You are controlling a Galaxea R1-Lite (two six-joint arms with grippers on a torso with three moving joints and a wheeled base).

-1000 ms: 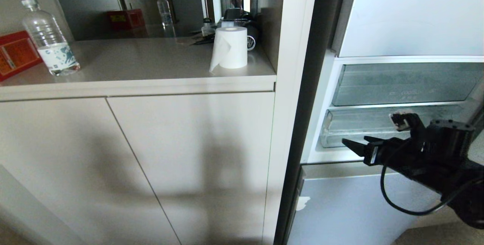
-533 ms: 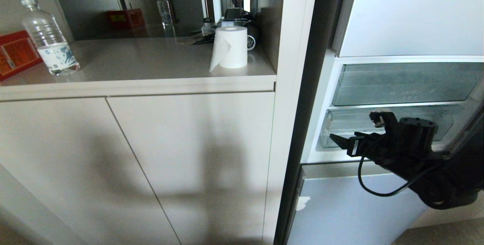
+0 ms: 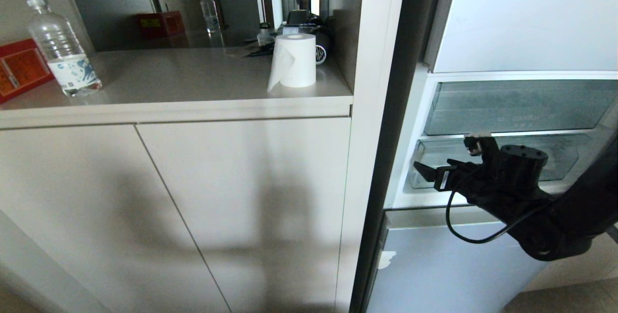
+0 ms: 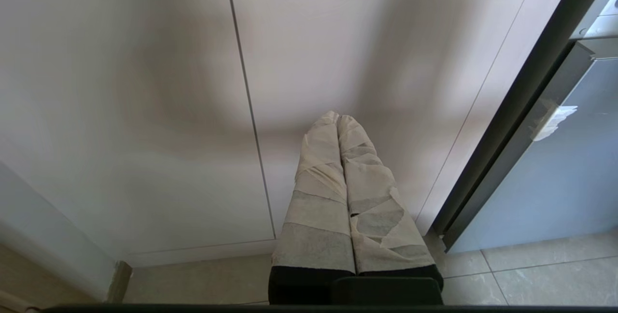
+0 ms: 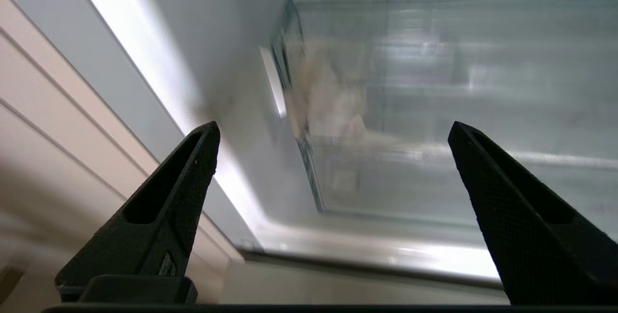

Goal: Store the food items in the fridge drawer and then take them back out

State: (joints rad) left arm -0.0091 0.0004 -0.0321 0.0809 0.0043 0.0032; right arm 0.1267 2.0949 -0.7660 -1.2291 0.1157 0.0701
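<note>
the right gripper [image 3: 425,174] hangs nearest, jaws spread wide and holding nothing, level with the left front corner of the fridge drawer [image 3: 555,161]. the risk, as i judge it, is a fingertip [image 5: 190,177] striking the white fridge wall [image 3: 408,144] beside that corner or skating off the slick clear lip, so the drawer jams or does not slide. the drawer is a shallow transparent bin, pushed in under a second clear bin [image 3: 521,107]; no fruit shows inside either. farther off, the left gripper [image 4: 338,122], taped fingers pressed together, is parked low facing the cabinet doors [image 3: 193,206].
</note>
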